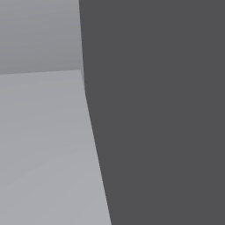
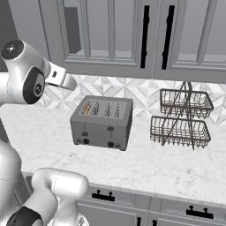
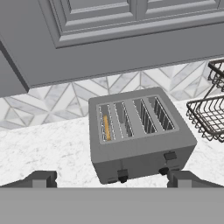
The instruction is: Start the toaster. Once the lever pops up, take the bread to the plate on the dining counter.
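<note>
A grey four-slot toaster (image 2: 102,122) stands on the white marble counter (image 2: 167,167) against the tiled wall. The bread (image 3: 106,127) sits sunk in the toaster's (image 3: 140,135) leftmost slot, showing as a tan edge (image 2: 87,108). On the front, the left lever (image 3: 123,173) sits lower than the right lever (image 3: 170,155). My gripper (image 3: 111,179) is open, up in front of the toaster and apart from it, with its fingertips (image 3: 41,178) spread narrower than the toaster. The plate and the dining counter are out of view.
A two-tier wire basket rack (image 2: 183,119) stands right of the toaster. Grey wall cabinets (image 2: 132,35) with dark handles hang above, and drawers (image 2: 103,196) run below the counter edge. A dark grey panel (image 1: 167,110) stands close in the left base view.
</note>
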